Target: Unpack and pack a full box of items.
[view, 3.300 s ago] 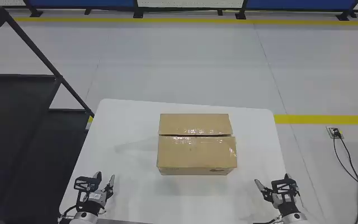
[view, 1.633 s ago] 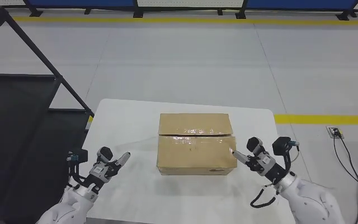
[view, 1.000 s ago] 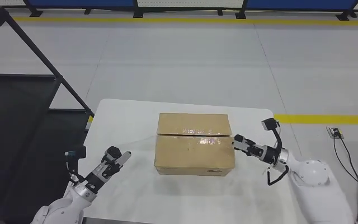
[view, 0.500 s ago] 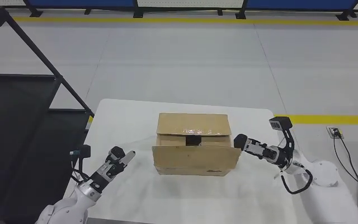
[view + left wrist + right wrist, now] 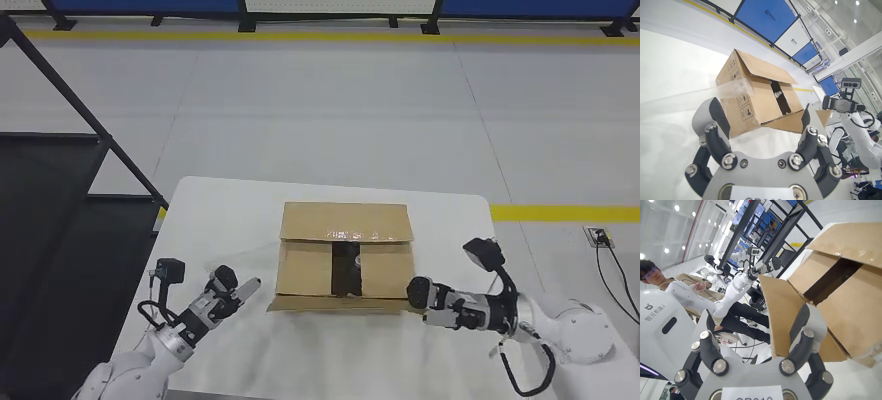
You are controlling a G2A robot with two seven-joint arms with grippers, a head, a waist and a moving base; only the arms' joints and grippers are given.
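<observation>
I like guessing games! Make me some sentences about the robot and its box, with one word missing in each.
1. The cardboard box sits on a white ____.
2. The left tool is ____ and holds nothing.
3. The right tool has the box's near ____ between its fingers.

Missing words: table, open, flap.
</observation>
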